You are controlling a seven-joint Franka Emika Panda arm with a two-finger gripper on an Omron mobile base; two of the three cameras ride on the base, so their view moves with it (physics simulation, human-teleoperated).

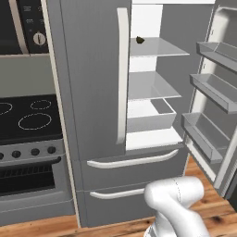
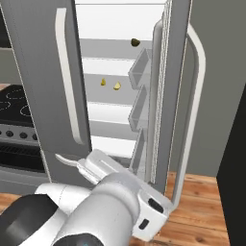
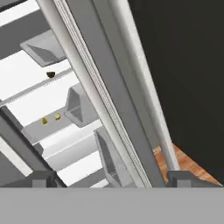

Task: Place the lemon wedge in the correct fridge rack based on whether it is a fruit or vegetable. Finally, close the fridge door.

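Observation:
Only the right half of the fridge door [image 1: 217, 88] [image 2: 168, 96] stands open; the left half [image 1: 88, 78] is shut. Two tiny yellow pieces lie side by side on the lower fridge rack [image 1: 150, 85] [image 2: 96, 94] [image 3: 41, 130]. The brighter one I take for the lemon wedge [image 2: 103, 82] [image 3: 44, 120]; the golden one [image 2: 117, 86] lies beside it. My gripper [image 3: 113, 178] is open and holds nothing. It sits low in front of the fridge, outside it, and looks up along the open door's inner edge [image 3: 109, 109].
A dark brown lump [image 1: 140, 40] [image 2: 135, 43] rests on the upper shelf. Clear bins [image 1: 208, 88] line the open door. A white drawer [image 1: 148, 118] sits under the rack, above two drawer fronts [image 1: 129, 162]. A stove [image 1: 28, 120] stands left, a dark panel [image 2: 235, 168] right.

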